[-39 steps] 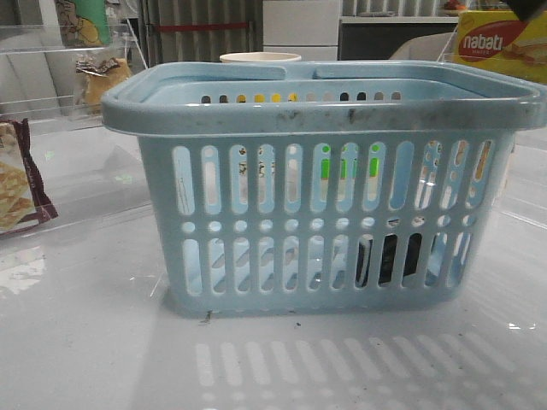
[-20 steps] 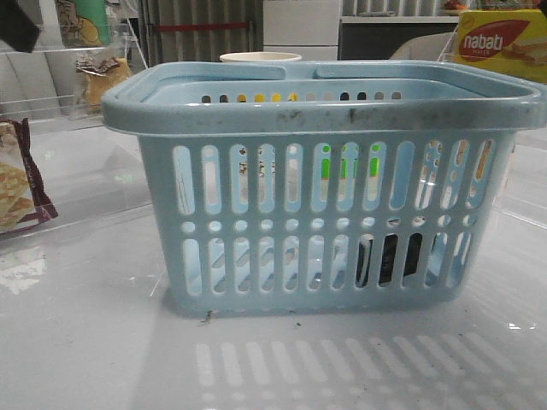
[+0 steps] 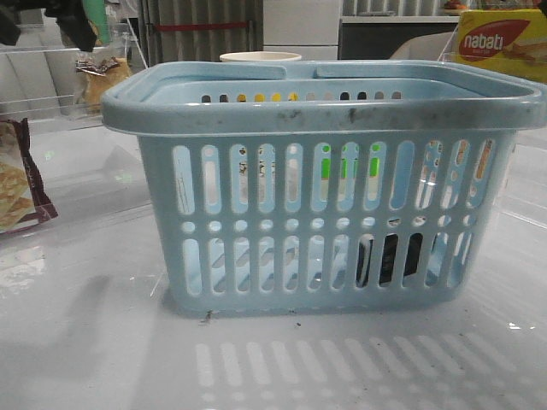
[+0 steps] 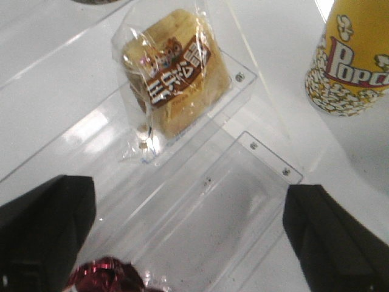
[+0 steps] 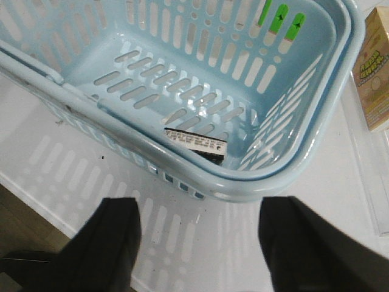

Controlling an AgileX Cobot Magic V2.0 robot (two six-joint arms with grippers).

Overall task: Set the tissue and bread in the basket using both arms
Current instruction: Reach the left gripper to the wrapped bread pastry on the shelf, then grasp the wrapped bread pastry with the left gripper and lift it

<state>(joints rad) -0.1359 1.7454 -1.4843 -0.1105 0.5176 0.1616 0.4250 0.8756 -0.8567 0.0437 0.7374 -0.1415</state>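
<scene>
Left hand [image 4: 188, 237]: fingers spread wide apart, nothing held. It hangs above a clear acrylic stand [image 4: 255, 152] on the white surface [image 4: 48, 79]. The bread [image 4: 173, 76], in its crinkly clear wrapper, lies on the stand's upper step, ahead of the open fingers and not touching them. A yellow popcorn cup [image 4: 352, 61] stands beyond the right-hand finger, apart from the stand. A dark red foil wrapper [image 4: 109, 277] shows just inside the left-hand finger [image 4: 42, 231]; contact cannot be determined.

Right hand [image 5: 197, 249]: fingers likewise wide open and empty, positioned over the surface just outside the near rim of the basket [image 5: 182, 173]. The tissue [image 5: 197, 143] lies flat on the basket floor, close against the near wall, ahead of and between the fingers. A yellow box [image 5: 377, 79] lies outside the basket, beyond its far corner.

Front view: the basket stands upright, the dark pack visible through the lower right slots.
</scene>
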